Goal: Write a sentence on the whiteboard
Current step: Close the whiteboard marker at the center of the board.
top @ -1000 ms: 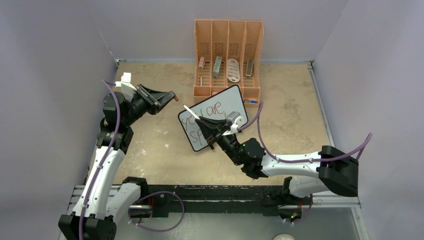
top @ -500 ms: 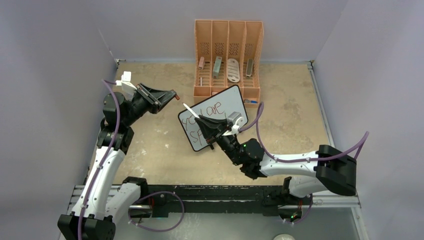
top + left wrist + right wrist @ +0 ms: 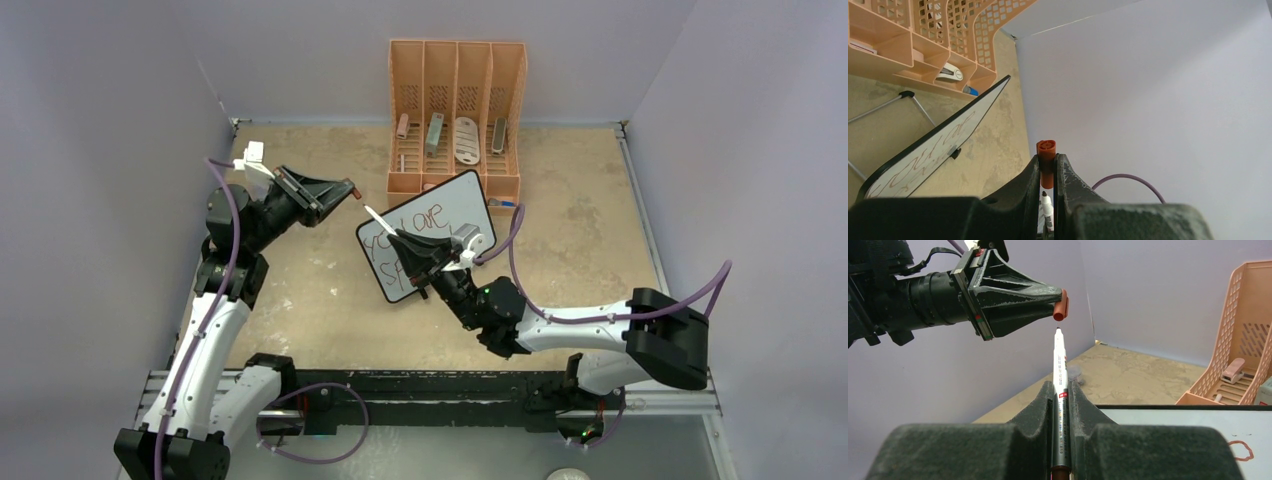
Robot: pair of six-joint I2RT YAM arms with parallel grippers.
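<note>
The whiteboard leans tilted in front of the orange organizer. The sentence is red-brown handwriting in two lines, its lower part hidden by my right arm. My right gripper is shut on a white marker, uncapped, its dark tip pointing at the left gripper. My left gripper is shut on the orange-red marker cap, held in the air left of the board. In the right wrist view the cap hangs just above the marker tip, a small gap between them. The board also shows in the left wrist view.
The orange organizer with four slots stands at the back, holding a stapler and other small items. Grey walls close in the left, back and right sides. The tan tabletop lies below both grippers.
My right arm has shifted slightly left, bringing the marker tip closer to the cap. The left gripper has barely moved.
</note>
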